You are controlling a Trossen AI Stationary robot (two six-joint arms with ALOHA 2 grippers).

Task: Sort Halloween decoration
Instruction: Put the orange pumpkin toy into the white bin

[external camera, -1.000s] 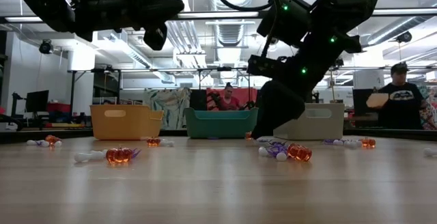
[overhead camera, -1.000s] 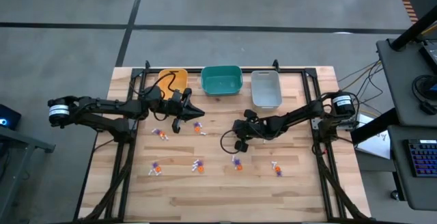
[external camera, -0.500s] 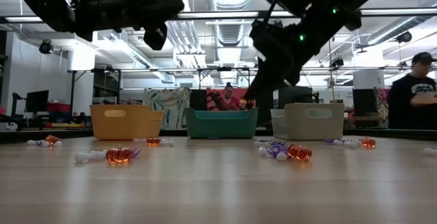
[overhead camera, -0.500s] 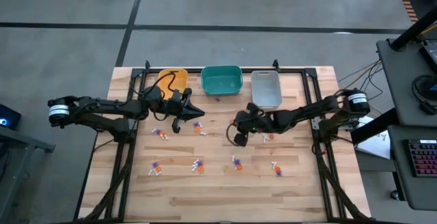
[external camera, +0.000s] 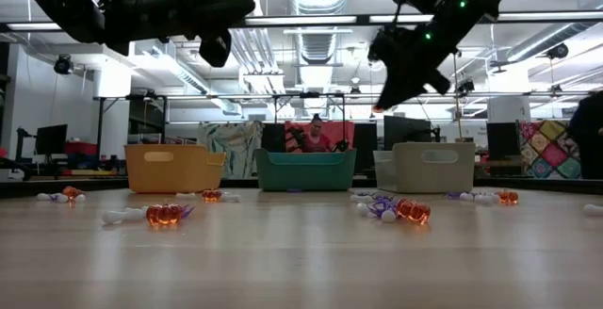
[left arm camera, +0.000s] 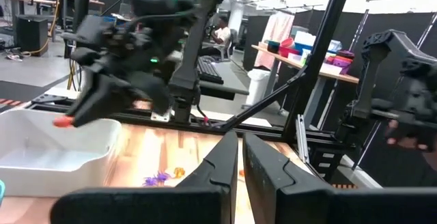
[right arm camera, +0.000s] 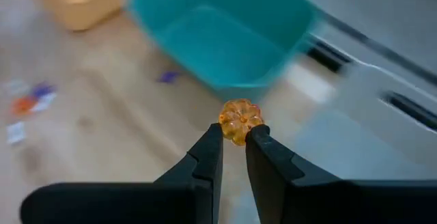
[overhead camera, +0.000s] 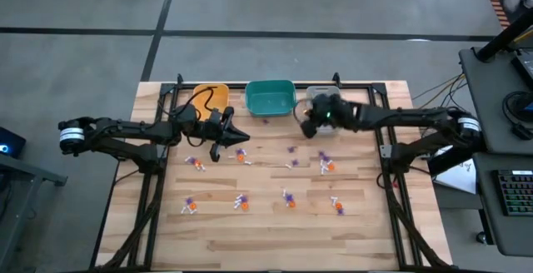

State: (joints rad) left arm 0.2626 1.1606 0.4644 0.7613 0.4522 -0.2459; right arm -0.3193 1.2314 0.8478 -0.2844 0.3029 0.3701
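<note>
Right gripper [right arm camera: 234, 145], raised over the table at about 1 o'clock from its centre, near the corner where the teal bin [overhead camera: 270, 97] and the grey bin [overhead camera: 324, 109] meet. Its fingers pinch a small orange pumpkin trinket [right arm camera: 240, 120] by the tips only.

Risk: the hold is shallow. A jolt could squeeze the round trinket out, or a release this close to the shared rims could drop it into the wrong bin or onto the wood.

Left gripper [overhead camera: 237, 132], at about 10 o'clock, hangs above the table with its fingers pressed together and nothing between them.

Remaining decorations [overhead camera: 287, 198] lie scattered from 9 o'clock round to 4 o'clock, mostly in small clusters.

Bins, along the 12 o'clock edge: yellow bin [overhead camera: 211, 96], teal, grey. The interior of each, where visible, looks bare; the arm hides part of the grey one.
</note>
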